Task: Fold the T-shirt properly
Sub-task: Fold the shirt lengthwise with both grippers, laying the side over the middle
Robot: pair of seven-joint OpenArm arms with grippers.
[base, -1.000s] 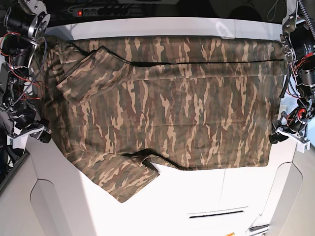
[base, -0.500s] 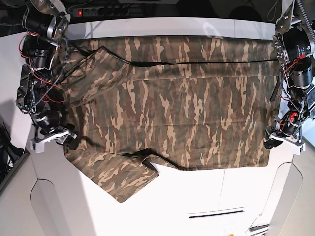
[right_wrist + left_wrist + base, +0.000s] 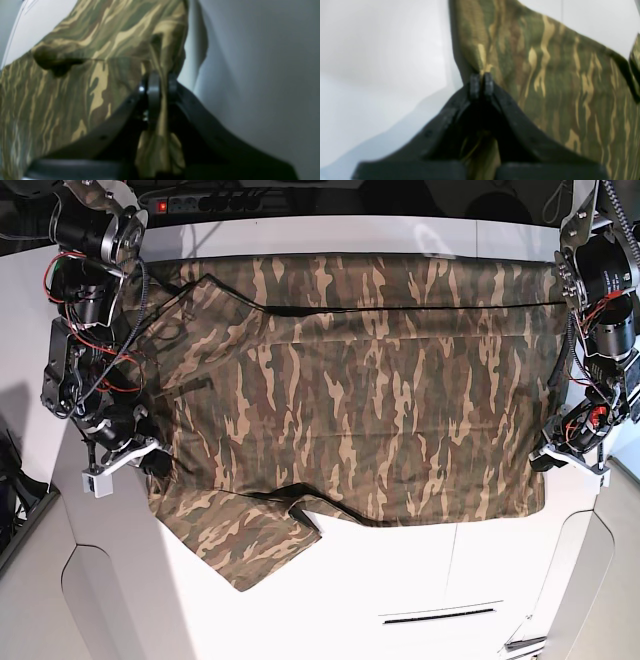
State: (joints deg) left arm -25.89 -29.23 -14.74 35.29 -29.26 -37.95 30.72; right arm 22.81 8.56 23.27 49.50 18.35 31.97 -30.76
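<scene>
The T-shirt point(image 3: 350, 400) lies spread across the white tabletop point(image 3: 450, 560), covering most of its far half. One sleeve point(image 3: 245, 545) juts toward the near left corner, and a folded band of cloth runs along the far edge.

Left end effector point(image 3: 481, 83): its two fingers are pressed together with only a thin fold of camouflage cloth between them, pinching the shirt's edge. In the base view it sits at the shirt's right margin, near the near right corner.

Right end effector point(image 3: 161, 86): fingers narrowed onto a bunched fold of the shirt, which hangs down between them. In the base view it grips the left margin, just beyond the jutting sleeve.

Thin cables lie beyond the far edge.
</scene>
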